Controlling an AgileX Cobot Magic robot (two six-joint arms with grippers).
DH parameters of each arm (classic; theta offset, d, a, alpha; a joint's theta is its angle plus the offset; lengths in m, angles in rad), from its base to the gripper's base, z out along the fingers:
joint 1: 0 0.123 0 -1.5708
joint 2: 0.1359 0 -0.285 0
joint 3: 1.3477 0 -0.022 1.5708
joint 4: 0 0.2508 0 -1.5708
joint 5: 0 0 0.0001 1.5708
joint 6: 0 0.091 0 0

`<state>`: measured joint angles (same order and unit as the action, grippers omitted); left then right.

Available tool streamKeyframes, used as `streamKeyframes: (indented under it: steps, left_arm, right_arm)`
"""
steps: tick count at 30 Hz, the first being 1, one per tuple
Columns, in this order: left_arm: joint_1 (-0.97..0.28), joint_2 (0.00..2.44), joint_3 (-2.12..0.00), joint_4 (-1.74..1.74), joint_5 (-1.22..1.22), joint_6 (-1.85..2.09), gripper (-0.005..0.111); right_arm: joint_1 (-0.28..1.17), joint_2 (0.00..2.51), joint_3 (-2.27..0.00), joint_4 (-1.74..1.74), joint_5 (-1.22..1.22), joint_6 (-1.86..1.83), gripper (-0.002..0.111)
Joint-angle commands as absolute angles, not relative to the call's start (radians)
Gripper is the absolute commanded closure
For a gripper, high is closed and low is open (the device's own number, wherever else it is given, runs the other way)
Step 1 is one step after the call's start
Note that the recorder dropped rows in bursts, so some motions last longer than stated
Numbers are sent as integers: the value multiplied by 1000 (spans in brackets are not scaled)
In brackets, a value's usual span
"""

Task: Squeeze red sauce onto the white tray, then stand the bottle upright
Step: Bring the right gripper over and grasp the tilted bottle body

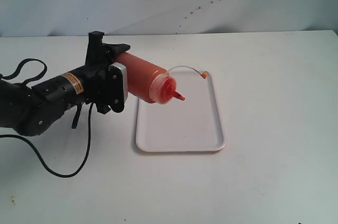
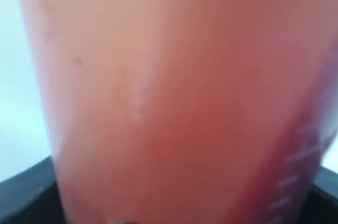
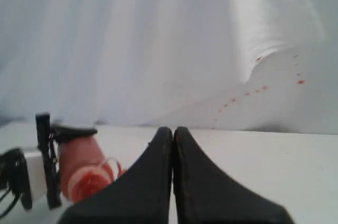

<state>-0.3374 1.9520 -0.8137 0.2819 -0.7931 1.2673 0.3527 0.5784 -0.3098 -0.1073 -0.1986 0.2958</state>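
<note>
My left gripper (image 1: pixel 115 71) is shut on the bottle (image 1: pixel 149 80), an orange-red translucent squeeze bottle tilted with its pointed nozzle (image 1: pixel 178 96) down over the white tray (image 1: pixel 203 131). Its tethered tip (image 1: pixel 204 75) hangs over the tray's far edge. In the left wrist view the bottle (image 2: pixel 174 97) fills the picture, darker red sauce showing along one side. No red drops show on the tray. The right wrist view shows my right gripper (image 3: pixel 174 131) shut and empty, with the bottle (image 3: pixel 83 168) and its cap seen end-on beyond it.
The tray lies on a white table (image 1: pixel 274 171). A black cable (image 1: pixel 63 168) loops on the table under the left arm. Small reddish specks (image 1: pixel 211 2) dot the white backdrop.
</note>
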Motion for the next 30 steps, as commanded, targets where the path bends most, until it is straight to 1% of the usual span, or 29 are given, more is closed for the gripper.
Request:
streamKeyframes:
  steps: [1,2,3,4,5,6,8,13,14,15,20,25,30]
  left_arm:
    - [-342,1931,-787,199,-995,1291,107]
    - [-342,1931,-785,197,-998,1320,107]
    - [-342,1931,-783,197,-998,1338,107]
    - [-342,1931,-783,194,-998,1351,107]
    - [-342,1931,-783,187,-998,1360,107]
    - [-342,1931,-783,182,-998,1374,107]
    - [-342,1931,-783,167,-994,1374,107]
    - [-342,1931,-783,114,-991,1425,107]
    - [-342,1931,-783,107,-989,1425,107]
    - [-342,1931,-783,107,-987,1425,107]
    - [-342,1931,-783,118,-975,1461,107]
    - [-342,1931,-774,106,-975,1547,107]
    - [-342,1931,-763,84,-988,1597,107]
  right_arm:
    - [486,947,-487,-371,-215,298,108]
    - [510,1083,-582,-439,-166,298,108]
    - [515,1146,-630,-451,-141,298,108]
    - [520,1251,-714,-460,-110,296,106]
    - [520,1305,-759,-469,-90,288,102]
    - [520,1388,-835,-492,-59,286,90]
    - [522,1455,-909,-511,-19,286,73]
    - [526,1574,-1042,-550,84,286,15]
    - [526,1588,-1061,-550,99,286,7]
    - [533,1603,-1081,-550,111,282,3]
    - [589,1649,-1129,-550,118,203,3]
    - [653,1684,-1130,-550,115,101,3]
    - [691,1715,-1130,-548,135,95,3]
